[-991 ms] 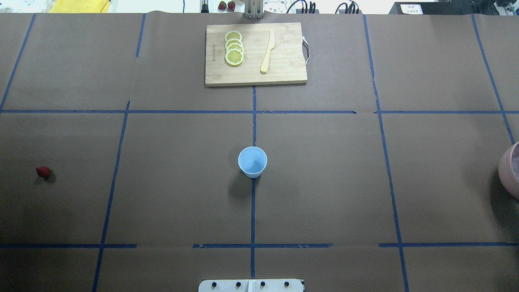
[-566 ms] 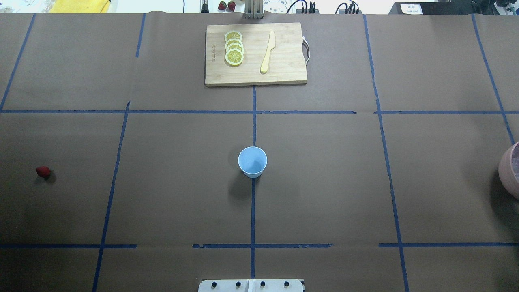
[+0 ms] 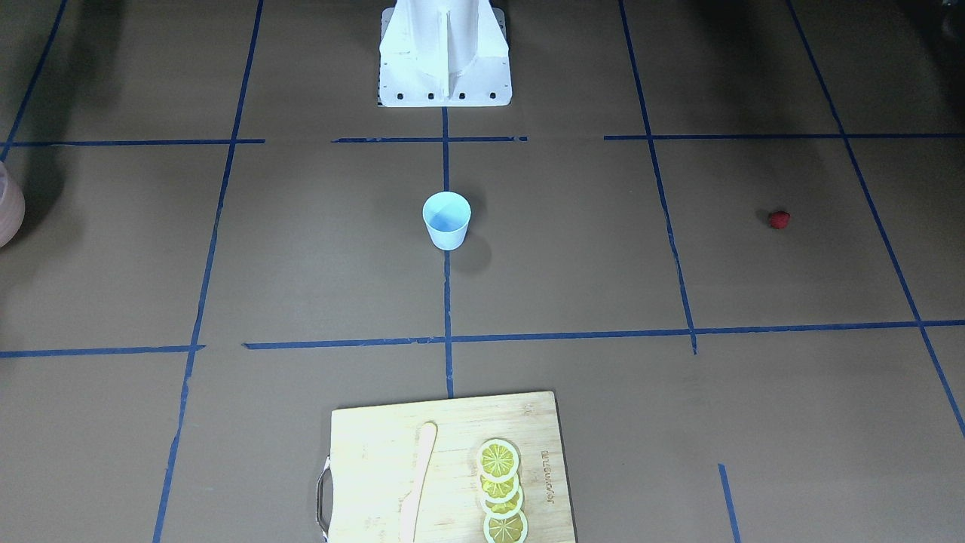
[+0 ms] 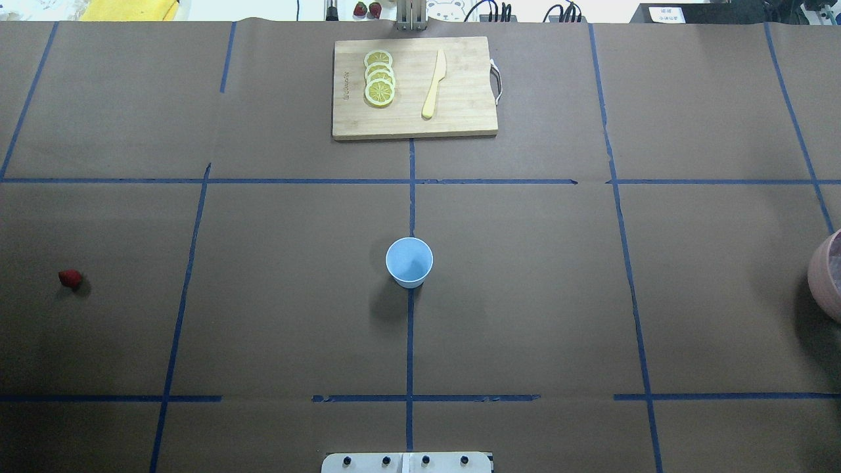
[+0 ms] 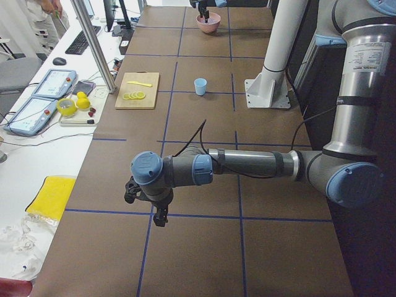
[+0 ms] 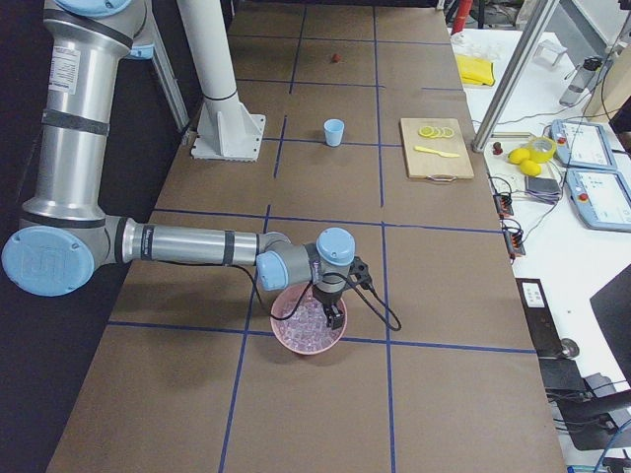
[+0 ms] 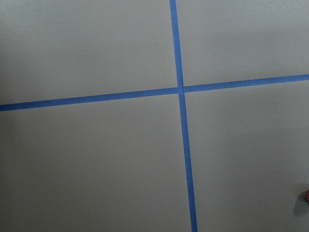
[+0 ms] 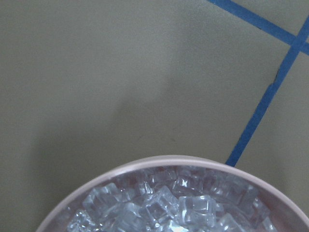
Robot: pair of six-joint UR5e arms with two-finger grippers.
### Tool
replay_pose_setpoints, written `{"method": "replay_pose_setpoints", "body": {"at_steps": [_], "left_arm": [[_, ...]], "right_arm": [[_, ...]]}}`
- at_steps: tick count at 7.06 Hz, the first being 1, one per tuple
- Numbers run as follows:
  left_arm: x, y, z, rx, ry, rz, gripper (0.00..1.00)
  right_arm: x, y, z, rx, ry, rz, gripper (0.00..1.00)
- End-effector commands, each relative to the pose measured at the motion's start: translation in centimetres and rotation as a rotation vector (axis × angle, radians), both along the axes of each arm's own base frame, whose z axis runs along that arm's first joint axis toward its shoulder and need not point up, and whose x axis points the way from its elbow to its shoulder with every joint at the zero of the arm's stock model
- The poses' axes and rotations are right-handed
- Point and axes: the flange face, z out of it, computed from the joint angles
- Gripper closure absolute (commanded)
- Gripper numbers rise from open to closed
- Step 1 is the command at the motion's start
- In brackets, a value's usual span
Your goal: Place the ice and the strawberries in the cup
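Note:
The light-blue cup (image 4: 409,261) stands upright in the middle of the table, also seen from the front (image 3: 446,219). One red strawberry (image 4: 69,278) lies far to the table's left, and its edge shows in the left wrist view (image 7: 307,195). The ice (image 8: 169,205) fills a pink bowl (image 6: 296,338) at the table's right end. My right gripper (image 6: 333,317) hangs just over that bowl. My left gripper (image 5: 159,216) points down above the table's left end. Both grippers show only in the side views, so I cannot tell whether they are open or shut.
A wooden cutting board (image 4: 460,112) at the far middle carries several lemon slices (image 4: 380,77) and a wooden knife (image 4: 434,84). The robot's white base (image 3: 445,53) stands at the near edge. Blue tape lines cross the brown table cover.

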Motion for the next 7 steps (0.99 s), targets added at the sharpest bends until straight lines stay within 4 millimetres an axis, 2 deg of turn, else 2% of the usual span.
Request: {"method": "replay_pose_setpoints", "body": {"at_steps": [1,2,3,4,7], "left_arm": [[0.0,0.0,0.0,0.0,0.0,0.0,0.0],[-0.01,0.0,0.01,0.0,-0.001,0.0,0.0],[-0.01,0.0,0.01,0.0,-0.002,0.0,0.0],[-0.01,0.0,0.01,0.0,-0.002,0.0,0.0],[-0.01,0.0,0.01,0.0,-0.002,0.0,0.0]], "right_arm": [[-0.04,-0.02,-0.13,0.001,-0.001,0.001,0.08],[0.0,0.04,-0.04,0.001,0.002,0.001,0.4],[0.06,0.02,-0.12,0.005,0.002,-0.001,0.78],[0.06,0.0,-0.2,0.008,0.001,-0.002,0.88],[0.19,0.2,-0.08,0.008,0.002,-0.004,0.91]]}}
